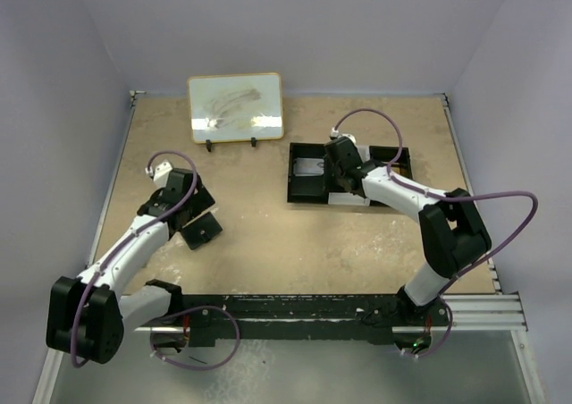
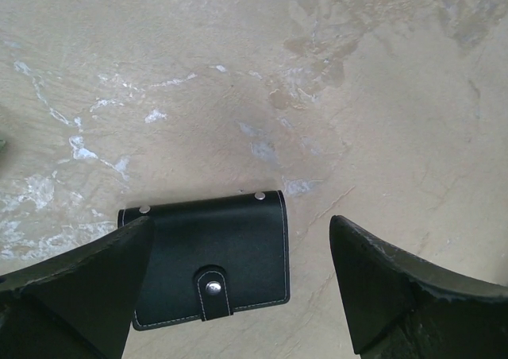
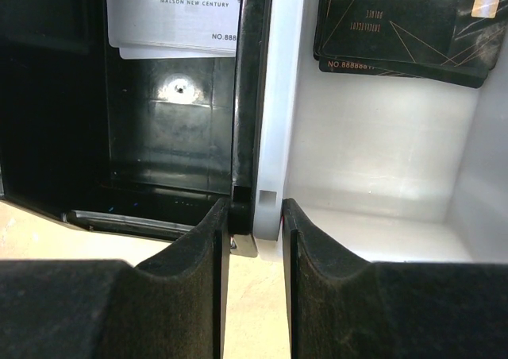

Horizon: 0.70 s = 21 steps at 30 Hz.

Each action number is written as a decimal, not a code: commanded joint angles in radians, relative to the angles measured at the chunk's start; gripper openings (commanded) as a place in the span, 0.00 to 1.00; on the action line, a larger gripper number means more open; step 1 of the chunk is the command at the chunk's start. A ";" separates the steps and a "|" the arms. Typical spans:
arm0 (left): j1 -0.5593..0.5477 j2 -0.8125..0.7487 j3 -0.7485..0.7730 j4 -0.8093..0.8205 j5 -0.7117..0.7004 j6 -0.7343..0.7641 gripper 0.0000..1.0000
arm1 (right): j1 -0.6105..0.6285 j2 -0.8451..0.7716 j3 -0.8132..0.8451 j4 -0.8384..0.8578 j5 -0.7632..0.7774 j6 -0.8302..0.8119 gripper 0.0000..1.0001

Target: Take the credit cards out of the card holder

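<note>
Card holder (image 2: 218, 256): expect light, pliable, slick; pinch across its side edges. Left gripper (image 2: 242, 225) spread wide above it. Right gripper (image 3: 254, 216): grip undeterminable.

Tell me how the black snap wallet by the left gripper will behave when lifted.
The card holder looks thin and stitched like soft leather, so it will probably flex rather than hold rigid. Its snap tab appears fastened, so it should not flop open. Lying flat on the table, it may slide when nudged.
</note>
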 commanded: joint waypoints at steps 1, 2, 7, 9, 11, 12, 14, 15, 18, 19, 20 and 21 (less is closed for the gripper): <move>0.005 0.084 -0.001 0.045 0.005 0.001 0.89 | 0.013 0.010 0.036 0.031 -0.039 0.055 0.30; 0.005 0.111 0.001 0.050 0.005 0.011 0.89 | 0.014 0.008 0.038 0.026 -0.038 0.053 0.30; 0.005 0.186 0.014 0.066 -0.028 0.043 0.89 | 0.013 -0.010 0.061 -0.014 -0.044 0.039 0.40; 0.005 0.206 0.007 0.084 -0.002 0.057 0.89 | 0.013 -0.020 0.071 -0.028 -0.066 0.028 0.43; 0.005 0.238 0.000 0.098 0.039 0.063 0.88 | 0.013 -0.036 0.078 -0.033 -0.070 0.017 0.46; 0.006 0.247 -0.007 0.109 0.064 0.063 0.87 | 0.013 -0.046 0.082 -0.038 -0.073 0.013 0.47; 0.005 0.257 -0.023 0.126 0.111 0.062 0.84 | 0.014 -0.068 0.088 -0.046 -0.078 0.005 0.50; 0.003 0.255 -0.029 0.128 0.131 0.058 0.83 | 0.014 -0.080 0.088 -0.051 -0.078 0.004 0.51; -0.006 0.222 -0.059 0.140 0.177 0.023 0.80 | 0.012 -0.117 0.070 -0.052 -0.076 0.004 0.54; -0.012 0.210 -0.076 0.146 0.188 0.008 0.80 | 0.011 -0.125 0.063 -0.049 -0.073 0.004 0.54; -0.021 0.198 -0.089 0.150 0.194 -0.009 0.79 | 0.012 -0.128 0.057 -0.044 -0.071 0.005 0.55; -0.039 0.187 -0.102 0.152 0.193 -0.026 0.79 | 0.011 -0.126 0.053 -0.044 -0.063 0.006 0.55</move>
